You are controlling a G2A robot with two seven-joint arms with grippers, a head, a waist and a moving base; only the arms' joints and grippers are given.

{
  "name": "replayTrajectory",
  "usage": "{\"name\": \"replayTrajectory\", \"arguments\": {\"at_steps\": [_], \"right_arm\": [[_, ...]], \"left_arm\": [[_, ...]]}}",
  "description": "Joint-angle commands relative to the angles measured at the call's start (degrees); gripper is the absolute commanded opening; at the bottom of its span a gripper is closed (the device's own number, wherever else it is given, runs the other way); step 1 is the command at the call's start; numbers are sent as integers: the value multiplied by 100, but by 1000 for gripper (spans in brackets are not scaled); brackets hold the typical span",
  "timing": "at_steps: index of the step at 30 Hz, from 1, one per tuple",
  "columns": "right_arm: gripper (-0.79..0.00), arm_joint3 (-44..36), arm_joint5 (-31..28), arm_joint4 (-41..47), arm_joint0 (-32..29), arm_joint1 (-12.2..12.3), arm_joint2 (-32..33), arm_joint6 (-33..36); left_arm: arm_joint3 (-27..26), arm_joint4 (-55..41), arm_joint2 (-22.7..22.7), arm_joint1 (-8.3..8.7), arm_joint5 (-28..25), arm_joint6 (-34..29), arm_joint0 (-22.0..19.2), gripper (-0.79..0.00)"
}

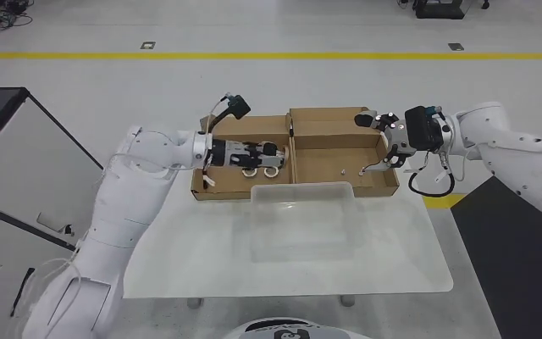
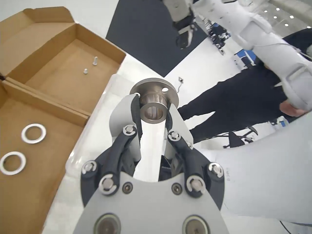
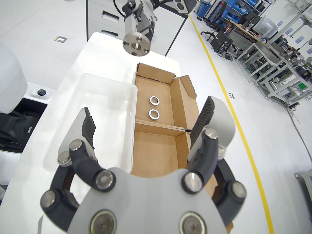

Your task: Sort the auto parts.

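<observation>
**Left fingers held a flanged bushing over the ring box**

The left gripper (image 2: pixel 152 109) had its fingers (image 2: pixel 135 113) closed narrowly on the sleeve of a flanged bushing (image 2: pixel 156 89). The round, drilled flange faced away from the wrist. In the top view the bushing sat over the left cardboard box (image 1: pixel 241 127), near that box's 3 o'clock wall and raised above its floor.

Two metal rings (image 2: pixel 33 133) lay flat on the left box's floor, just beside each other and apart from the bushing. The right cardboard box (image 1: pixel 334 140) touched the left one at its 3 o'clock side and held two small pins (image 2: pixel 94 60) lying close together.

The right gripper (image 3: pixel 148 109) hung at the right box's 3 o'clock end, its fingers spread wide and holding nothing.

A clear plastic bin (image 1: pixel 301 188) stood on the white surface (image 1: pixel 406 254) at 6 o'clock from both boxes, against their near walls.
</observation>
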Motion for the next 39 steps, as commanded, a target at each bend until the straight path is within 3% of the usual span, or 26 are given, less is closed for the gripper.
{"name": "replayTrajectory", "arguments": {"at_steps": [1, 19, 31, 39], "right_arm": [[0, 0, 0, 0, 0, 0, 0, 0], [0, 0, 0, 0, 0, 0, 0, 0], [0, 0, 0, 0, 0, 0, 0, 0], [0, 0, 0, 0, 0, 0, 0, 0]], "left_arm": [[105, 316, 95, -9, 86, 114, -106, -785], [323, 3153, 683, 38, 1317, 400, -536, -785], [605, 4141, 1248, -34, 1261, 257, -886, -785], [1037, 4546, 1658, -129, 897, 247, -1154, -785]]}}
